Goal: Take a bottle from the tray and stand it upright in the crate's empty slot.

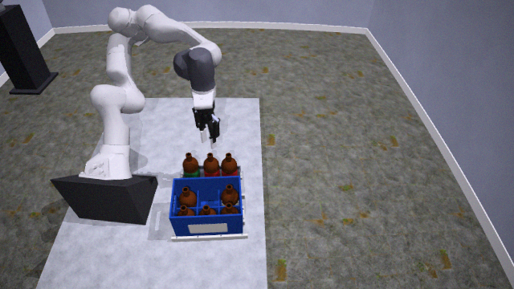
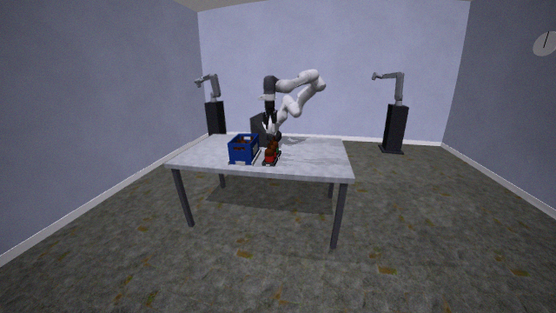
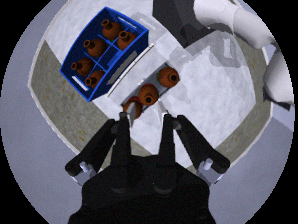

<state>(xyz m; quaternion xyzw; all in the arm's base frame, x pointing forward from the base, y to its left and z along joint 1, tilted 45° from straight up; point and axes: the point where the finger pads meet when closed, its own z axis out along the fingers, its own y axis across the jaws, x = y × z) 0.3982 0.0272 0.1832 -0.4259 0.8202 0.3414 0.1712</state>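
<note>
My gripper [image 1: 208, 140] [image 2: 270, 125] [image 3: 146, 107] is partly open, with nothing between its fingers. It hangs high, on the far side of the bottles in the top view. The tray [image 3: 154, 79] [image 2: 270, 164] holds three brown bottles upright in a row: one green-labelled bottle [image 1: 190, 165] [image 3: 168, 77], a red-labelled middle bottle [image 1: 211, 164] [image 3: 148, 94] and a red-labelled end bottle [image 1: 229, 165]. The blue crate [image 1: 177, 225] [image 2: 236, 156] [image 3: 137, 52] stands beside the tray and holds several brown bottles. Its empty slot [image 1: 210, 205] is the middle one of the row nearest the tray.
A low white edging [image 1: 209, 238] runs along the crate's near side, and another white strip [image 3: 129, 68] lies between crate and tray. The arm's black base block [image 1: 104, 201] stands to the left of the crate in the top view. The table's right edge runs close by.
</note>
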